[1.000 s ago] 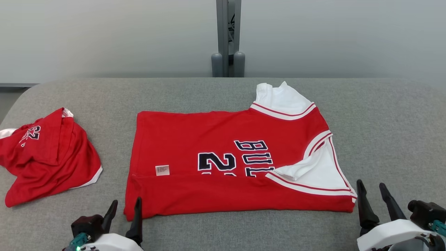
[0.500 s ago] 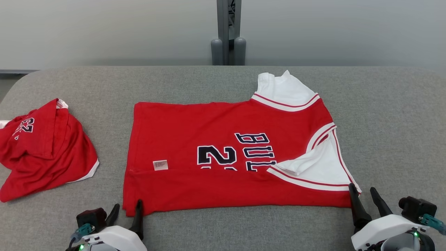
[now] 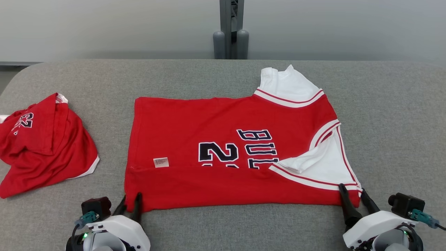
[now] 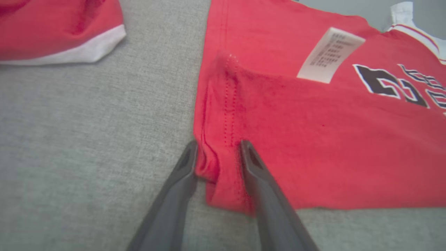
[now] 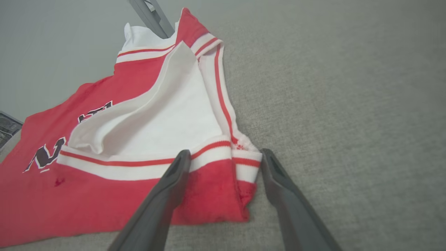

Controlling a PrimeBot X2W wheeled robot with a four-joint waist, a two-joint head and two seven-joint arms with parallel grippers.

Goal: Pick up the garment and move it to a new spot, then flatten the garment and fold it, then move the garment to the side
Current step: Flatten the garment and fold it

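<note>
Straddling both near corners of the red jersey point(image 3: 223, 139), flat mid-table point(image 3: 223, 76), so I lift its folded edge evenly | my right gripper point(image 5: 225, 151): jaws apart | my left gripper point(image 4: 218, 143): narrow round hem, clamp unclear

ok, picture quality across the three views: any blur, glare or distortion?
Head view: even, soft light, no glare, jersey print crisp. Left wrist view: fingers soft close to the lens, label text smeared and unreadable. Right wrist view: fingers soft too, and the post leans, from camera tilt or the wide angle.
</note>
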